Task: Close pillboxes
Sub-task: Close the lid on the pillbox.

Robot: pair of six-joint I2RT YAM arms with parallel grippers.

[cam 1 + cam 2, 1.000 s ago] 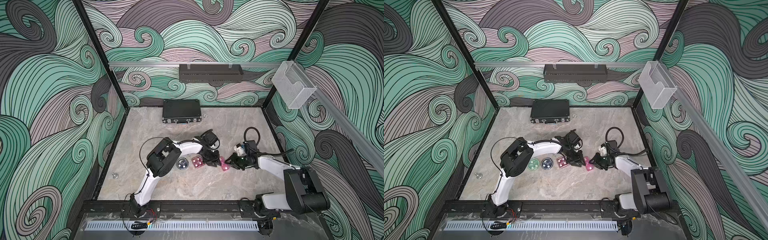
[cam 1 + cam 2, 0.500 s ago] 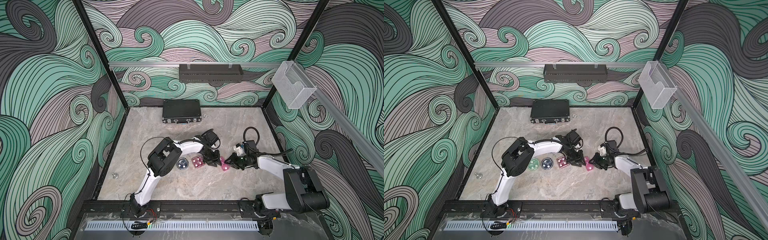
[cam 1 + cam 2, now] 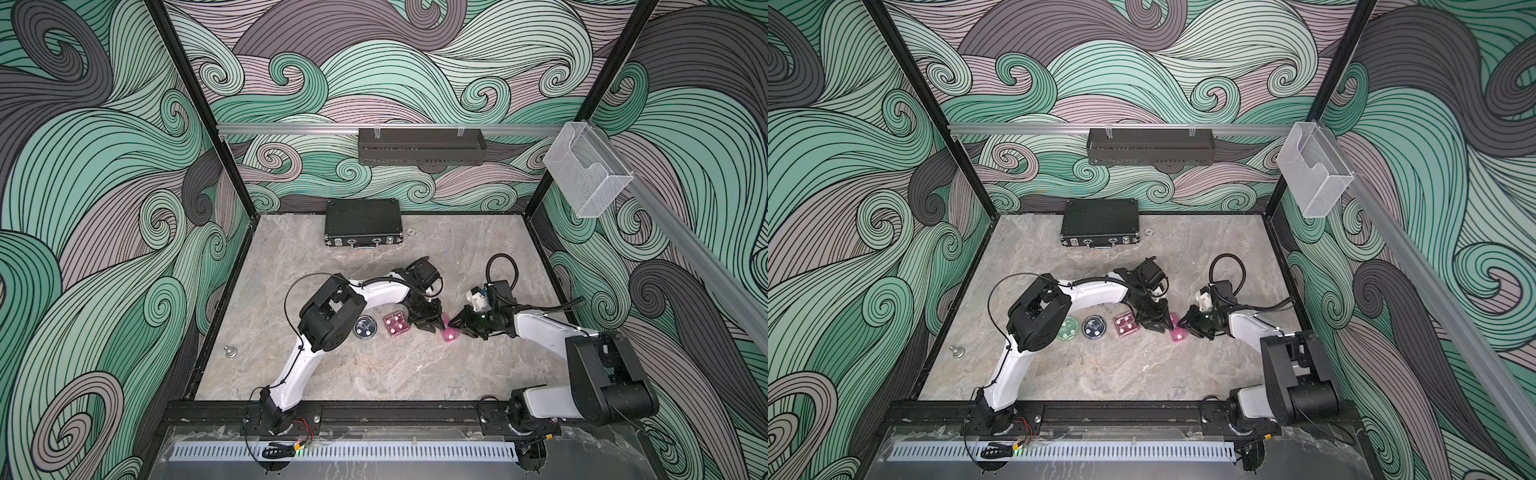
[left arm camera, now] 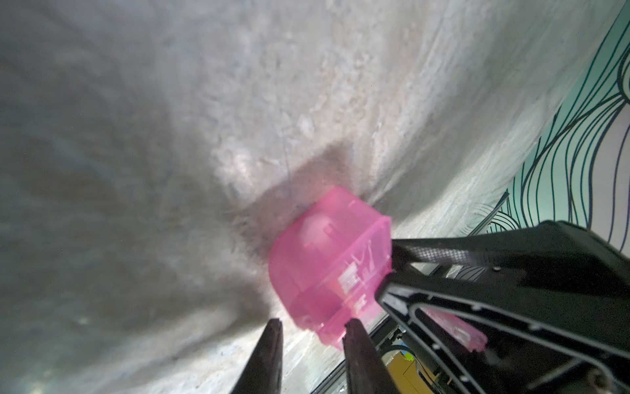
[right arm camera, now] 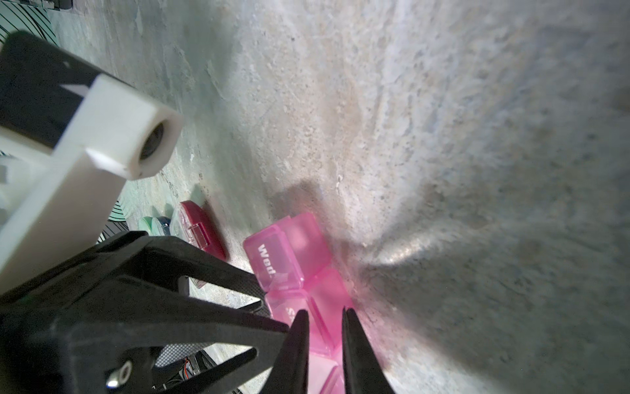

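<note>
Pillbox (image 5: 289,252): translucent light-pink rectangular plastic, on grey marbled desk (image 3: 374,374).
Left claw (image 4: 312,324): narrowly parted, nothing gripped.
Right claw (image 5: 324,315): over pillbox; grip cannot be told.

You have four pillboxes: one round green pillbox (image 3: 1068,328), one round dark blue pillbox (image 3: 1094,327), one square dark pink pillbox (image 3: 1126,324) and one long light pink pillbox (image 3: 1177,334). You also have one black case (image 3: 1099,222), one small metal knob (image 3: 957,352), one metal ring (image 3: 1149,231), one black wall tray (image 3: 1150,146) and one clear holder (image 3: 1312,174).
</note>
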